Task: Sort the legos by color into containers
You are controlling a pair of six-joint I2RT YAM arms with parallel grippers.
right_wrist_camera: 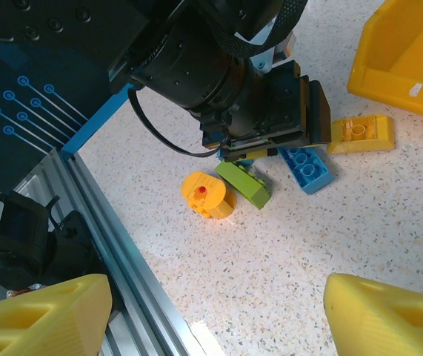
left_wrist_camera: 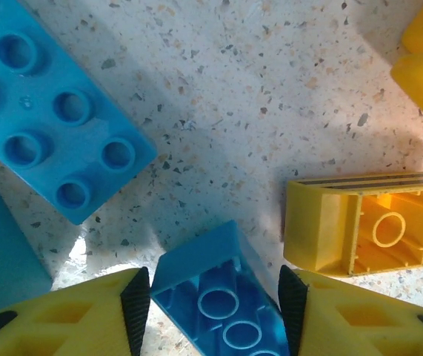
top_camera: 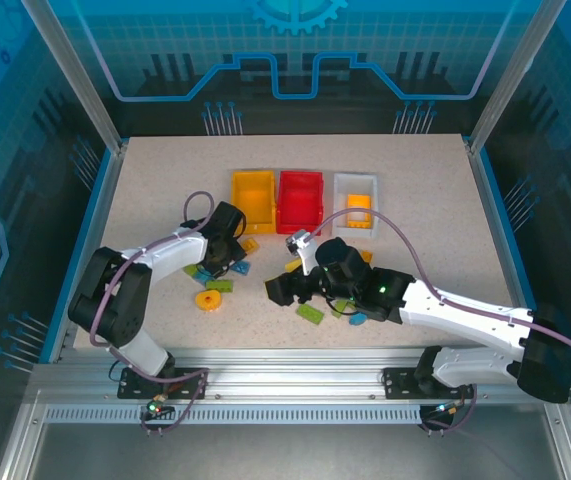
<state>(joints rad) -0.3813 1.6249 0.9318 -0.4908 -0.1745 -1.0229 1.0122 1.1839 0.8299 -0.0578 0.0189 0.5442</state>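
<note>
**A:** Blue brick (left_wrist_camera: 196,278), where is it sitting?
**B:** It is lying studs-down on the table (left_wrist_camera: 255,111). The left gripper (left_wrist_camera: 215,308) is part open around it, not yet gripping. A yellow brick (left_wrist_camera: 363,222) is lying just beside it.
**A:** Right gripper (right_wrist_camera: 218,297)?
**B:** Hovering, jaws standing wide apart, carrying nothing. The yellow bin (top_camera: 253,205), red bin (top_camera: 300,200) and white bin (top_camera: 355,182) are sitting in a row beyond.

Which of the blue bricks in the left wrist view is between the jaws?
The upside-down blue brick at bottom centre, hollow tubes showing, sits between the left gripper's jaws. The studs-up blue brick at upper left lies apart from them.
</note>
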